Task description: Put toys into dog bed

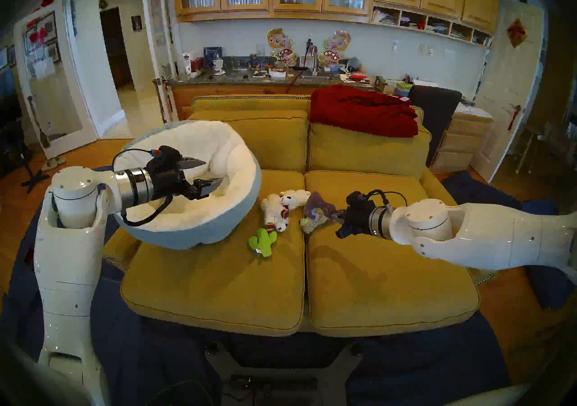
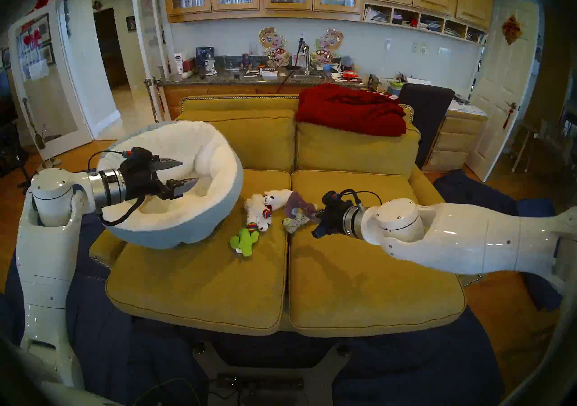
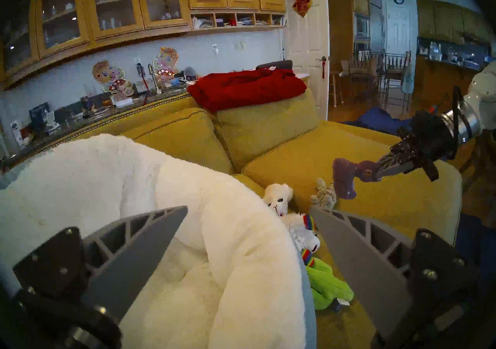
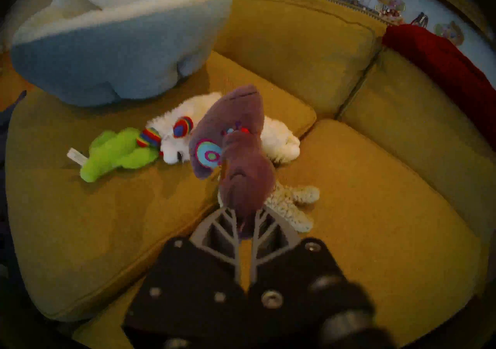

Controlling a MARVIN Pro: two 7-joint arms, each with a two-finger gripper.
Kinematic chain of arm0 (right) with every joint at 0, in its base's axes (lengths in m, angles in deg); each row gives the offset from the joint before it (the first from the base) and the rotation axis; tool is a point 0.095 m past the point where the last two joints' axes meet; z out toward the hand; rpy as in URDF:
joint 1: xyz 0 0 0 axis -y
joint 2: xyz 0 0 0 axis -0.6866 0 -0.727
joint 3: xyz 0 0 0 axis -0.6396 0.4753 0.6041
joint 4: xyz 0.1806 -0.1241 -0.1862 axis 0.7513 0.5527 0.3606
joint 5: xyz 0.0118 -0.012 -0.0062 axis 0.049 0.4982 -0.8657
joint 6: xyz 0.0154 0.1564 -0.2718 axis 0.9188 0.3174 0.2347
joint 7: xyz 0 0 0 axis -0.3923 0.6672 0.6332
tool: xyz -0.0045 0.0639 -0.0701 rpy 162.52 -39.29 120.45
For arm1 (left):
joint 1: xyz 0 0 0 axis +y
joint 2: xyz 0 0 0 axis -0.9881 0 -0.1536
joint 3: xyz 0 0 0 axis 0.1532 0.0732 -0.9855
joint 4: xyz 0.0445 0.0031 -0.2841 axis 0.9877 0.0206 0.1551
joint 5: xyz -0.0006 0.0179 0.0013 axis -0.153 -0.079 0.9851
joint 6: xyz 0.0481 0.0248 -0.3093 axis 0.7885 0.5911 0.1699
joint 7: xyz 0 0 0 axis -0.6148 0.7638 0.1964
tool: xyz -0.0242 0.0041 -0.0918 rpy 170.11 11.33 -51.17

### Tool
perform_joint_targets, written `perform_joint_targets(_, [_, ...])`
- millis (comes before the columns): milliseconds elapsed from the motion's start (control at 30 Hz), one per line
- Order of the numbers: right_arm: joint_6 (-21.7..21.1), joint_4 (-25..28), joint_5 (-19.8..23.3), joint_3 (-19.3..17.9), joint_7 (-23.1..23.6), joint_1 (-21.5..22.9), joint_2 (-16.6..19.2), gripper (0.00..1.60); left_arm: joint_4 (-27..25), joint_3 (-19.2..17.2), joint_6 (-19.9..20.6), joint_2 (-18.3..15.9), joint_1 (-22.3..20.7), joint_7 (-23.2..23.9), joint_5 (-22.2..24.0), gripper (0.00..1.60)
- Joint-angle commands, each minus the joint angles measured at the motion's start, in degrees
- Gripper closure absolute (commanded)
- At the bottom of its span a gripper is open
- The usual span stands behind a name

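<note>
Sofa seat (image 1: 390, 271) wide (front edge clear), with beige curly toy on it below purple toy (image 4: 241, 168) in right tool (image 4: 245, 222).

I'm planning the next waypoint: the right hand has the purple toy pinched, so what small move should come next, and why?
Probably carry it across toward the dog bed. The right hand is shut on the purple toy, which hangs clear of the sofa cushion in the left wrist view, while the bed sits beyond the lambs and its high rim needs clearing.
</note>
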Motion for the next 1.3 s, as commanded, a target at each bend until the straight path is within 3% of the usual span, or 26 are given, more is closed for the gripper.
perform_joint_targets(0, [1.1,6.1,-0.2,-2.4,-0.6,4.7,6.6,1.6,-1.1,-0.3,-2.5,0.6,-2.2,2.6,3.0,0.0])
perform_joint_targets(267, [0.2,12.1,-0.7,-2.6,-0.4,6.0,12.6,1.6,-2.6,0.6,-4.2,0.0,-1.9,9.1,5.7,0.0])
perform_joint_targets(733, [-1.0,17.4,-0.8,-2.0,1.3,8.7,16.7,1.6,-3.2,7.6,-6.5,-1.0,-2.0,13.8,3.6,0.0])
perform_joint_targets(1000, [-0.9,19.2,-1.0,-1.8,4.3,9.5,17.7,1.6,-0.9,10.1,-4.9,-0.5,-5.7,13.3,3.6,0.0])
perform_joint_targets(1267, [-0.5,20.4,-0.5,-1.7,7.9,10.4,18.5,1.6,1.8,11.3,-0.1,0.1,-8.6,14.8,5.8,0.0])
